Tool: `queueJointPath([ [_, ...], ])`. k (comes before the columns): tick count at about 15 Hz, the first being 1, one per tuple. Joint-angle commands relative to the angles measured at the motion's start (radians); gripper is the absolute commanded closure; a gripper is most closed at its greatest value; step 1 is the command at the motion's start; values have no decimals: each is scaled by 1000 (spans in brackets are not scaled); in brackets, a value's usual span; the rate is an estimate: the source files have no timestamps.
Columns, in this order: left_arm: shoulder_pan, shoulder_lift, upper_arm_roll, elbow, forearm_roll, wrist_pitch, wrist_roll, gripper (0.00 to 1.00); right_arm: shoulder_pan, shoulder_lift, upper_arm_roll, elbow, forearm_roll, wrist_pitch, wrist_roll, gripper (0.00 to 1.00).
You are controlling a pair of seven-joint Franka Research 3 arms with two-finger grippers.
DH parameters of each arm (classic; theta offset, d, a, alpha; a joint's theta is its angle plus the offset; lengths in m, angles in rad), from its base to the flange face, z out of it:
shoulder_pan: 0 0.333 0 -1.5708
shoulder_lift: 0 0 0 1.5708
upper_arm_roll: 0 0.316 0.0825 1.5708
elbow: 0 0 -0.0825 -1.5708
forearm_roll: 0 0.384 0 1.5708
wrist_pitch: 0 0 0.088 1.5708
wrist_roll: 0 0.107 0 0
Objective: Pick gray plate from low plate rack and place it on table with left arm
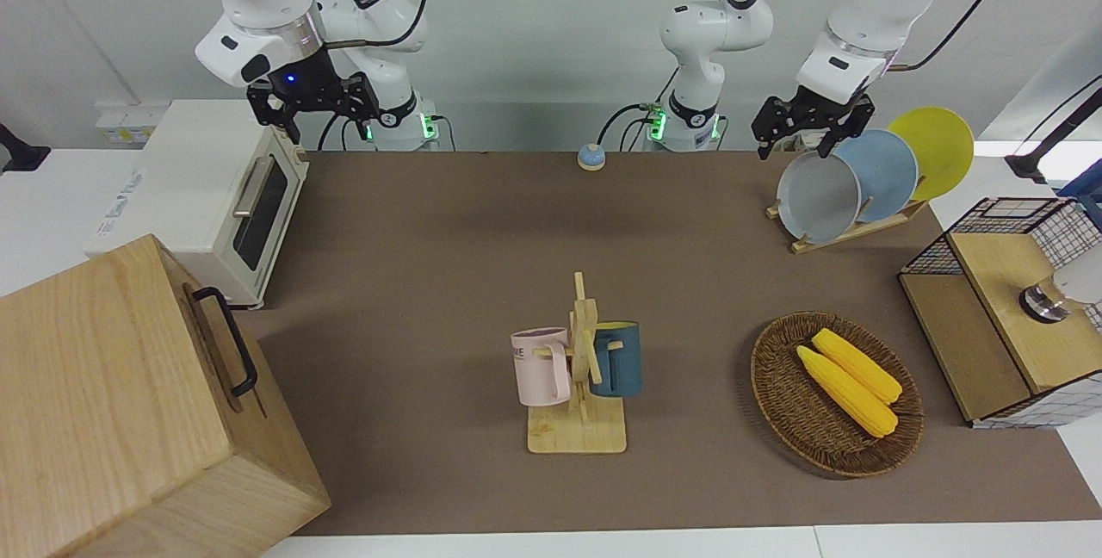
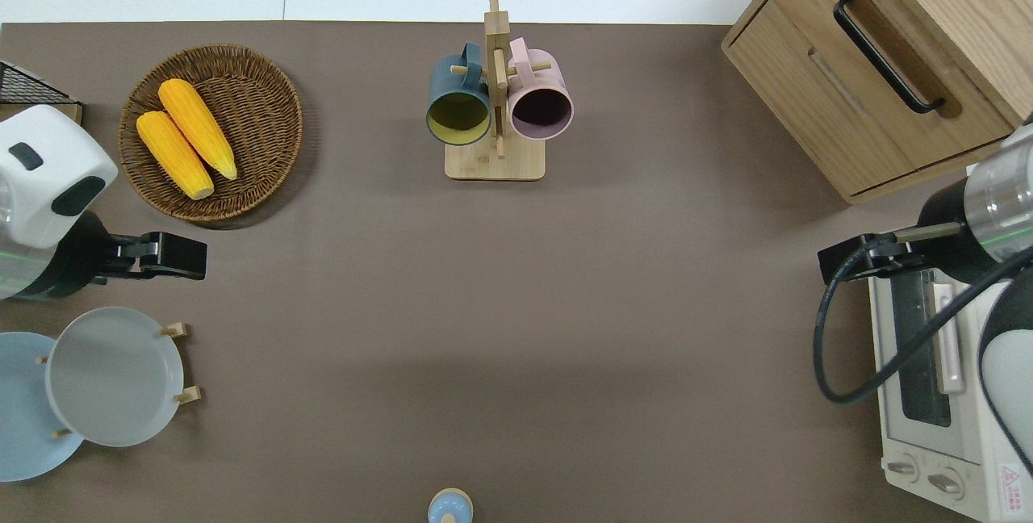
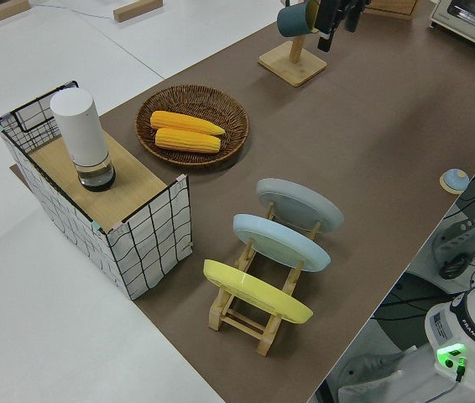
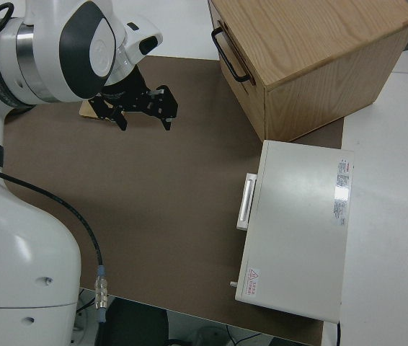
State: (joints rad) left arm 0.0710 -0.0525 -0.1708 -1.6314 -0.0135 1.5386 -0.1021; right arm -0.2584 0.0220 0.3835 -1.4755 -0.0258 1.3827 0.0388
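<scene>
Leaning in the low plate rack (image 1: 848, 231) at the left arm's end of the table (image 1: 448, 282), the gray plate (image 1: 818, 196) stands tilted on edge, first in a row with a light blue plate (image 1: 887, 172) and a yellow plate (image 1: 934, 149). Left pincer (image 1: 809, 138) hangs in the air, fingers spread apart, nothing between them; in the overhead view it sits over bare mat between the gray plate and a wicker basket (image 2: 211, 132) holding two corn cobs (image 2: 186, 148). Not touching the plate. Right arm parked, its pincer (image 1: 314, 110) also spread and empty.
</scene>
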Motion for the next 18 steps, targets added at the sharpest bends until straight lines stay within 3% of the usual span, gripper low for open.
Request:
queueJointPath([
  [1, -2, 8, 8, 16, -14, -15, 1, 5, -24, -2, 20, 7, -6, -13, 12, 17],
  [18, 3, -24, 8, -13, -6, -52, 1, 13, -24, -2, 21, 7, -6, -11, 12, 17],
])
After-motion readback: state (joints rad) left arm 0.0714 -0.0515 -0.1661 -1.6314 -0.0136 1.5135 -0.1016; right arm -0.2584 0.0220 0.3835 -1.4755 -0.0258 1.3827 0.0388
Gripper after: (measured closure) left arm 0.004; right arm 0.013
